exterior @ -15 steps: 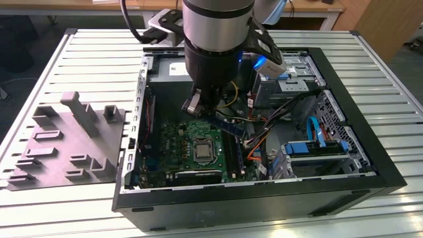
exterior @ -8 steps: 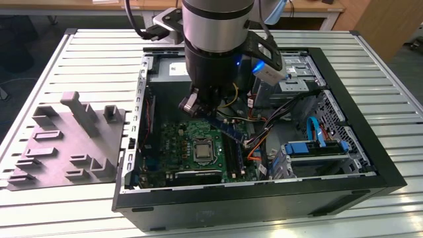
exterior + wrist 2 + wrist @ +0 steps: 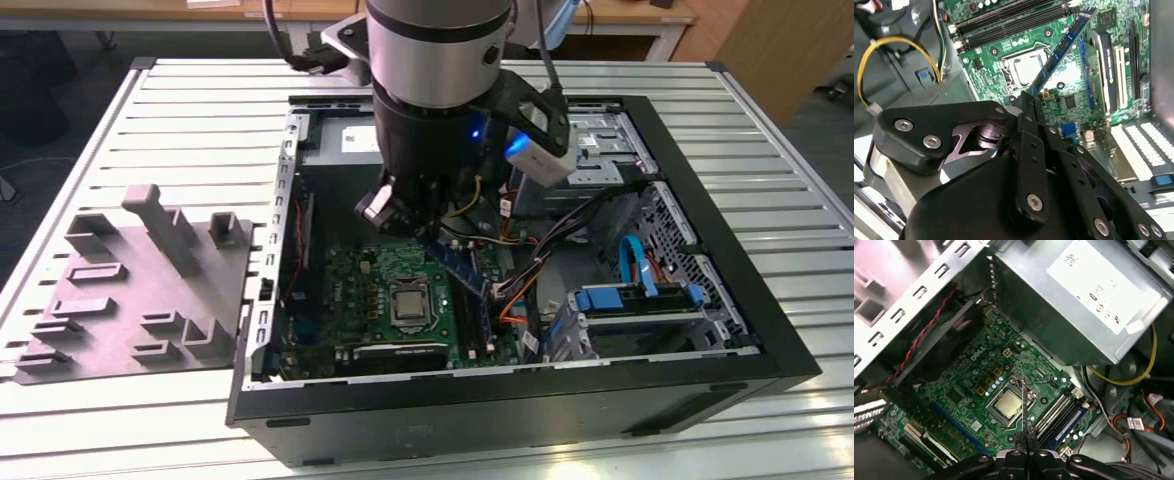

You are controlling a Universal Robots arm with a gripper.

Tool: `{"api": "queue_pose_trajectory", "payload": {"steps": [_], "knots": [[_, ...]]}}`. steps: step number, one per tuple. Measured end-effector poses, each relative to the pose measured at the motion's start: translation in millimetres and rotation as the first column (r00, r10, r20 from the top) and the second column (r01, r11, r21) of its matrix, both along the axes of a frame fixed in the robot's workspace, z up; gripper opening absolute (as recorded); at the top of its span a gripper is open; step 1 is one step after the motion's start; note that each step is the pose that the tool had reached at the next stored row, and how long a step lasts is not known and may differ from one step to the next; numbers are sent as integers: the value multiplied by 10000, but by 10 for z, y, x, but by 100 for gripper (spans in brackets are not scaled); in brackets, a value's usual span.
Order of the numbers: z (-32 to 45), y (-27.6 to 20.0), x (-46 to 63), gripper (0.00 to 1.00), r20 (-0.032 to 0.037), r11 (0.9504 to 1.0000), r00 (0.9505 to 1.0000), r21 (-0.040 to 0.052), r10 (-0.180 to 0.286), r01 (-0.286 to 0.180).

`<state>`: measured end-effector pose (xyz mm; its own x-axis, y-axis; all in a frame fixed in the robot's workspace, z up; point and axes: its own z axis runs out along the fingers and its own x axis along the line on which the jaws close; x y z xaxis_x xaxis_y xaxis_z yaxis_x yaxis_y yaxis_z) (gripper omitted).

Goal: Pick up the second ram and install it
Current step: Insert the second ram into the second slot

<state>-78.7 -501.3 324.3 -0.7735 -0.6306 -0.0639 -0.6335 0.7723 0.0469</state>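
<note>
Gripper (image 3: 411, 218) clamped on the second ram (image 3: 461, 265), strip held over the motherboard (image 3: 380, 285) inside the open computer case (image 3: 534, 405).

Exterior view: the arm reaches down into the case and the ram slopes from the fingers toward 5 o'clock, its lower end beside the CPU socket (image 3: 404, 300) at about the socket's 3 o'clock; contact with the board cannot be judged. Second wrist view: fingertips (image 3: 1026, 107) pinch one end of the ram (image 3: 1064, 47), chips facing the camera. First wrist view: ram (image 3: 1024, 405) seen edge-on, rising from the gripper (image 3: 1026, 452), with the memory slots (image 3: 1056, 415) close alongside and the grey power-supply box (image 3: 1069, 315) beyond. Grey fixture tray (image 3: 134, 290) lies on the slatted table (image 3: 174, 110) at the case's 9 o'clock.
</note>
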Motion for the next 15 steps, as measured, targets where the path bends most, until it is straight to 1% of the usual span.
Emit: {"api": "queue_pose_trajectory", "payload": {"steps": [3,5,7,10,13,14,15], "knots": [[-6,0,0,13,0,9985,9985,0,-541,541],[-10,0,0,13,0,9958,9958,1,-915,915],[-14,0,0,13,0,9919,9919,0,-1272,1272],[-19,0,0,13,0,9835,9835,0,-1807,1807],[-25,0,0,13,0,9721,9721,0,-2345,2345],[-30,0,0,13,0,9631,9631,1,-2693,2693],[-33,0,0,13,0,9527,9527,0,-3038,3038]]}}
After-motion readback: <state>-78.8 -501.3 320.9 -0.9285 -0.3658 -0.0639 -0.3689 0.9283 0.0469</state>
